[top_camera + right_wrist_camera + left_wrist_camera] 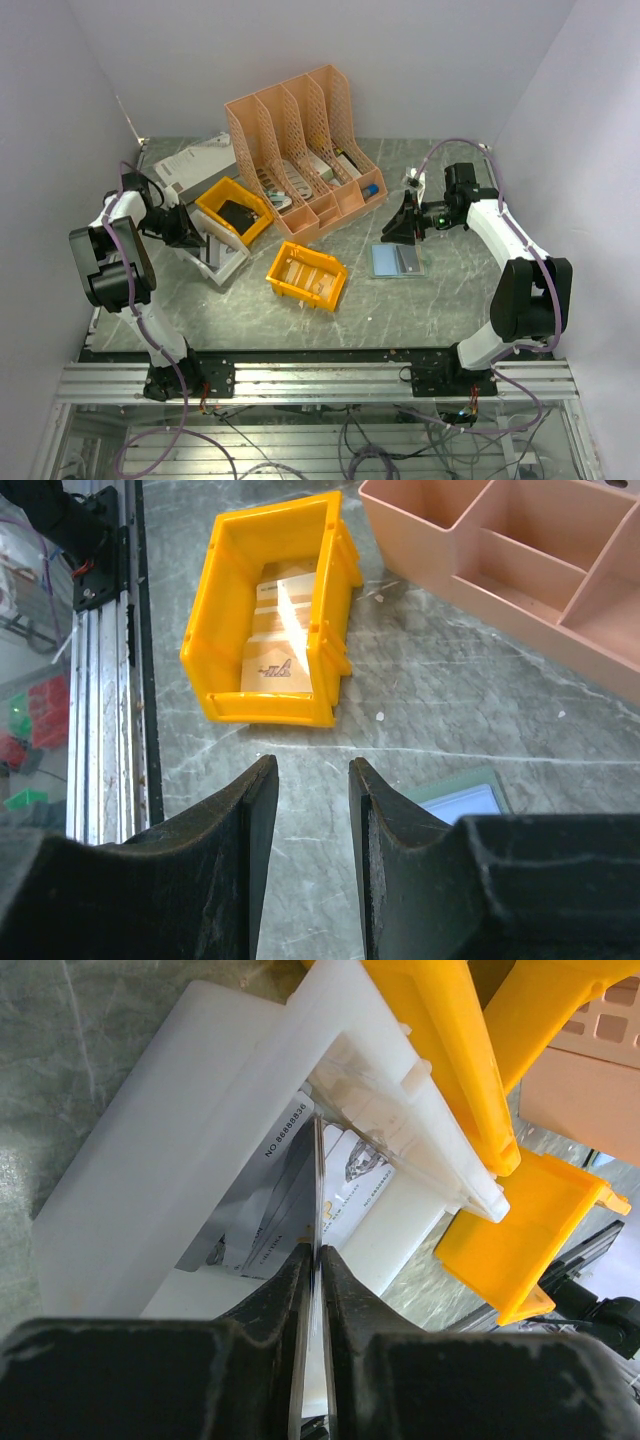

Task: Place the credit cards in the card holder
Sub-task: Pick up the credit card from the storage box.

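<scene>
Since the grey marbled table (400,320) is crowded on its left half, plan your path before you lift. The tall peach lattice-sided plastic file organiser (300,140) stands at the back centre. The shallow white plastic bin (150,1190) sits front-left with one yellow-orange plastic bin (235,210) touching its far side. A second yellow-orange plastic bin (307,275) lies between them and the flat square card holder (398,260), which is spread open on bare table to the right, light blue inside up. Your left gripper (318,1260) is pinched onto a thin pale white-grey credit card (318,1175), held edge-on over the white bin, where other pale printed cards (260,1210) lie. Your right gripper (312,810) hangs near the holder, jaws apart with nothing between them. You should expect the card to be light, stiff and slick, so it may pivot in so narrow a pinch; a hold near the middle of an edge looks safest. Several tan-brown and whitish strips lie flat in the second yellow bin, where the walls leave you little room to get under them. The freest room is in front of the holder and to its right.
</scene>
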`<state>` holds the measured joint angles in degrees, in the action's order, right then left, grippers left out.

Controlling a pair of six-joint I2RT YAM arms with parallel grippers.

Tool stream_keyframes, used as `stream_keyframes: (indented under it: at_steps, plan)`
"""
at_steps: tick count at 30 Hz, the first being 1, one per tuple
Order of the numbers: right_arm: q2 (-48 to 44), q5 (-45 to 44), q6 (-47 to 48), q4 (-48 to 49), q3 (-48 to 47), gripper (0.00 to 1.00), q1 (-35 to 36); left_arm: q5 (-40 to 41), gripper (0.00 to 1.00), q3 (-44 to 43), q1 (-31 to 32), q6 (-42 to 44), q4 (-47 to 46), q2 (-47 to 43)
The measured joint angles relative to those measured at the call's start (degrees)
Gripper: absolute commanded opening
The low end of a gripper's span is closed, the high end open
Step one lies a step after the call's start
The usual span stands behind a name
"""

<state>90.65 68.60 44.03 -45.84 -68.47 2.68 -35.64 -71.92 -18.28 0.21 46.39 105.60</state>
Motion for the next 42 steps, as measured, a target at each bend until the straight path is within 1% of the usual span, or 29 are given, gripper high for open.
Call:
stream_keyframes:
  at_steps: [9, 17, 35, 37, 40, 42]
  plan:
    - [0.0, 0.0, 0.2, -0.2, 0.0, 0.35, 0.0, 0.0, 0.13, 0.0, -0.2, 0.0, 0.1, 0.0]
    - [0.0, 0.0, 0.2, -0.4, 0.0, 0.35, 0.0, 0.0, 0.19, -0.4, -0.9, 0.0, 0.4, -0.1]
    - [0.0, 0.0, 0.5, -0.4, 0.0, 0.35, 0.0, 0.0, 0.20, -0.5, -0.9, 0.0, 0.4, -0.1]
    - [0.0, 0.0, 0.5, -0.4, 0.0, 0.35, 0.0, 0.0, 0.18, -0.5, -0.9, 0.0, 0.4, -0.1]
    - [0.0, 0.0, 0.6, -0.4, 0.0, 0.35, 0.0, 0.2, 0.11, -0.5, -0.9, 0.0, 0.4, -0.1]
    - [0.0, 0.0, 0.6, -0.4, 0.0, 0.35, 0.0, 0.5, 0.08, -0.5, -1.0, -0.2, 0.4, -0.2]
